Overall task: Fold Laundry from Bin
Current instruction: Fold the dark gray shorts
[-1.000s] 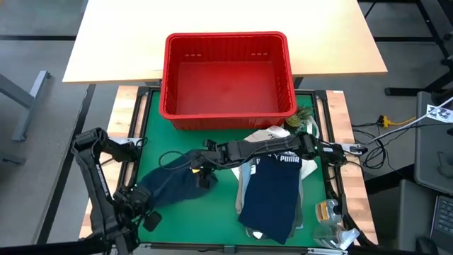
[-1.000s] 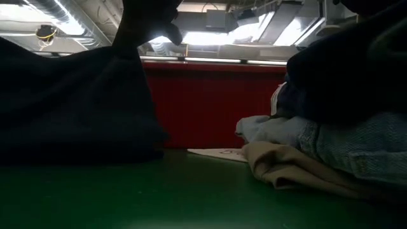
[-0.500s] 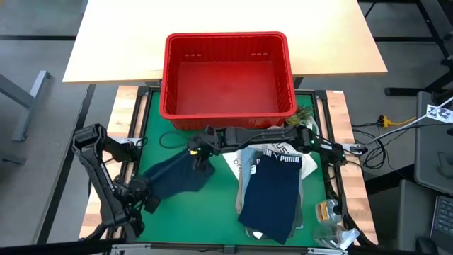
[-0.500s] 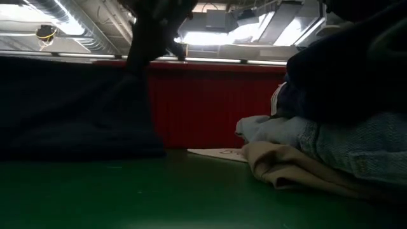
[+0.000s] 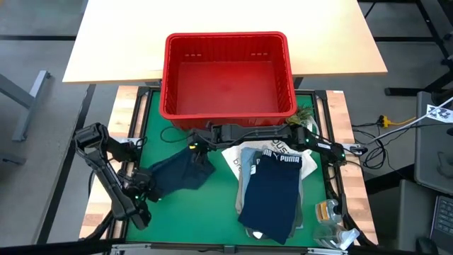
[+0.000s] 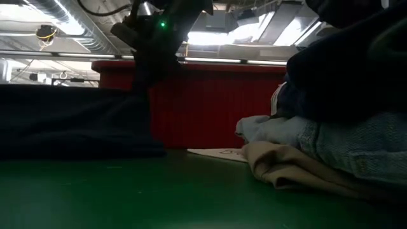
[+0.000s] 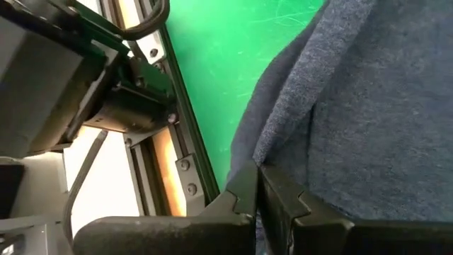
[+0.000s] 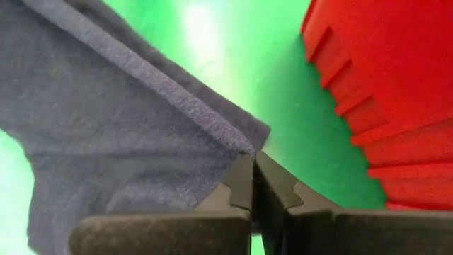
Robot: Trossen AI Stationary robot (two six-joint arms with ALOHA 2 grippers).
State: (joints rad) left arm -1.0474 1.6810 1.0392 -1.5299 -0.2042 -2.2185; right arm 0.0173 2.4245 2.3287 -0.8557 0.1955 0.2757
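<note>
The red bin [image 5: 228, 74] stands empty at the far side of the green mat [image 5: 212, 212], with nothing left in it to draw. To its near right lies a stack of finished laundry, navy shorts [image 5: 272, 191] on top. The step in hand looks like the spreading of the last piece: a dark blue garment [image 5: 177, 173] stretched over the mat's left half between the two arms. The right gripper [image 5: 198, 150] reaches across just in front of the bin and pinches the cloth's far corner, its fingers [image 8: 244, 188] pressed together on the edge. The left gripper [image 5: 141, 190] pinches the near-left edge, its fingers [image 7: 248, 195] likewise closed on the fabric. The next move probably calls for pulling the two held corners apart and laying the cloth flat, without slack, before any fold
</note>
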